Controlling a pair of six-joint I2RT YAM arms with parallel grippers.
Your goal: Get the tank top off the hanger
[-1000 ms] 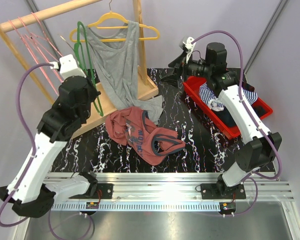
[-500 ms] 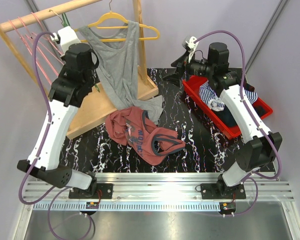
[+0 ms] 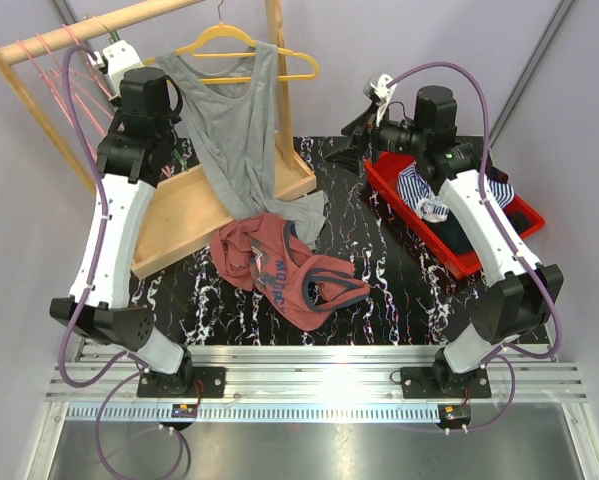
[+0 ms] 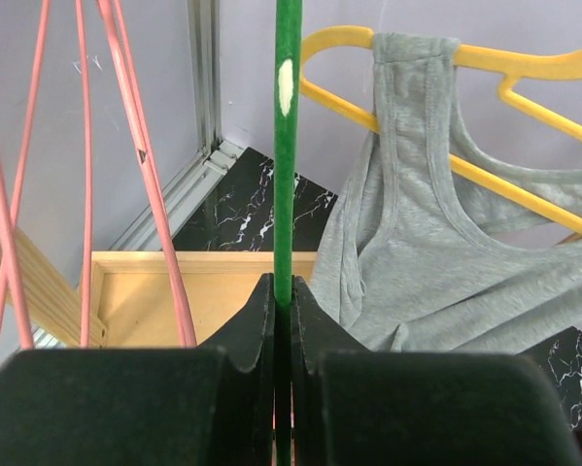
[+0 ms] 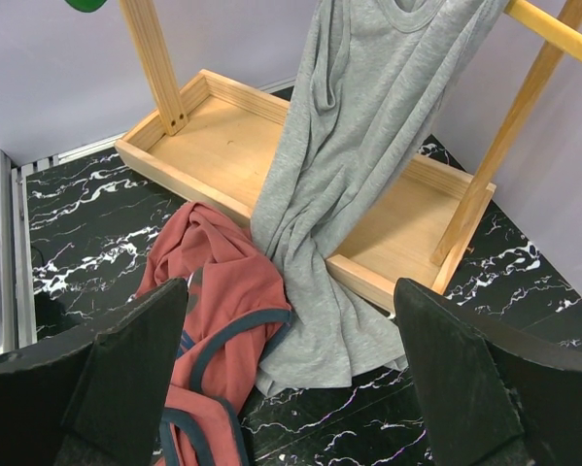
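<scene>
A grey tank top point(image 3: 234, 130) hangs on a yellow hanger point(image 3: 244, 45) from the wooden rack, its hem trailing over the rack's base onto the table. A red tank top point(image 3: 279, 265) with dark trim lies crumpled on the table below it. My left gripper point(image 4: 283, 291) is shut on the thin bar of an empty green hanger point(image 4: 287, 146), held high at the back left next to the rail point(image 3: 99, 30). My right gripper point(image 5: 291, 301) is open with nothing between its fingers, hovering right of the rack.
Several pink hangers point(image 3: 69, 80) hang on the rail at the left. The rack's wooden base tray point(image 3: 179, 215) sits on the black marbled table. A red bin point(image 3: 449, 240) with folded clothes stands at the right, under my right arm.
My left arm has moved the green hanger back towards the rail. The right arm has stayed put.
</scene>
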